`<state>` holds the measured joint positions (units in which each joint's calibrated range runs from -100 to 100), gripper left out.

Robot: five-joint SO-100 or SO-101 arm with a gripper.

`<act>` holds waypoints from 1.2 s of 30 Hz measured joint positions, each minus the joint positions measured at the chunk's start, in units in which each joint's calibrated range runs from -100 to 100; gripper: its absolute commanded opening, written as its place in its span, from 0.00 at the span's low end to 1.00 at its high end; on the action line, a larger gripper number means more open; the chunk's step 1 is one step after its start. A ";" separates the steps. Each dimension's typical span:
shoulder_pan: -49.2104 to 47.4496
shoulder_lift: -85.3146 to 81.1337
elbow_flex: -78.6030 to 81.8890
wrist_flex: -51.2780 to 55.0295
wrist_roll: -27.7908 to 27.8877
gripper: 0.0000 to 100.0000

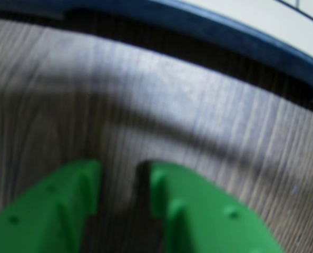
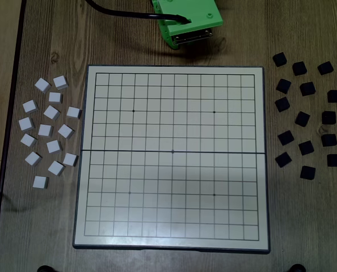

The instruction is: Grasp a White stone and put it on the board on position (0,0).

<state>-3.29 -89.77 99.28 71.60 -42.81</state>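
My jaws are showing at the bottom of the wrist view as two green fingers (image 1: 67,211), parted by a narrow dark gap and gripping nothing; only bare wood grain is lying between and beyond them. They are hanging slightly spread over the surface (image 1: 162,105), a dark wood-patterned top that is looking blurred here. Just past them, across the top of the wrist view, the dark rim of the board (image 1: 241,31) is curving by, with a sliver of its cream face above it.

In the fixed view my green arm (image 2: 188,20) is sitting at the top edge, above the board's far side, with a black cable (image 2: 117,12) trailing off to the left. The board (image 2: 171,153) is lying flat in the middle of the surface, its thin grid crossed by a dark fold line; I am seeing no stones on it.

The white stones are lying scattered in a loose cluster to the left of the board in the fixed view, apart from its rim; the White stone (image 2: 73,112) nearest the rim is sitting beside the upper half. The black stones (image 2: 304,120) are lying spread to the right of the board. I am touching none of them.
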 measured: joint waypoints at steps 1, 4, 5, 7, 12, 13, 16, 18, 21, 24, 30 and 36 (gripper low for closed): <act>0.00 0.00 0.00 0.00 0.00 0.10; -4.85 0.00 0.00 0.00 1.42 0.10; -8.09 0.00 0.00 0.08 1.71 0.10; -11.43 0.00 0.00 0.24 2.00 0.10; -13.05 0.00 0.00 0.56 1.90 0.10; -13.05 0.00 0.00 0.56 1.90 0.10; -13.15 0.00 0.00 0.56 1.90 0.10; -13.15 0.00 0.00 0.56 1.90 0.10; -13.15 0.00 0.00 0.56 1.90 0.10; -13.15 0.00 0.00 0.56 1.90 0.10; -13.15 0.00 0.00 0.56 1.90 0.10; -13.15 0.00 0.00 0.56 1.90 0.10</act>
<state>-16.44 -89.77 99.28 72.15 -40.90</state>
